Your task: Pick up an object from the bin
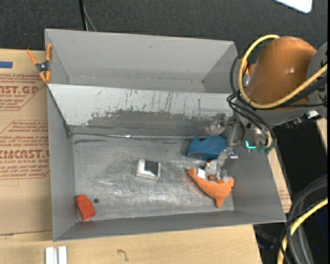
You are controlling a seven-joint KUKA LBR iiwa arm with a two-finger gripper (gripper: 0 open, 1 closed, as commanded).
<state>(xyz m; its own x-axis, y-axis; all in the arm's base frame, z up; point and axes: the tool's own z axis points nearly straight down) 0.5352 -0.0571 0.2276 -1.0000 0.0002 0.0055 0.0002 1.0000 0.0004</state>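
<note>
I cannot tell if my gripper (216,169) is spread; an edge pinch could drop the soft, curved orange rubbery shape (214,189) beneath.

Bright, even light fills the grey bin (143,59); soft glare marks the orange cover (280,65); shadows inside are faint

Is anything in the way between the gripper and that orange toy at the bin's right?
Nothing visible. The gripper sits at the upper edge of the orange toy; the blue thing lies just behind, not between them.
</note>
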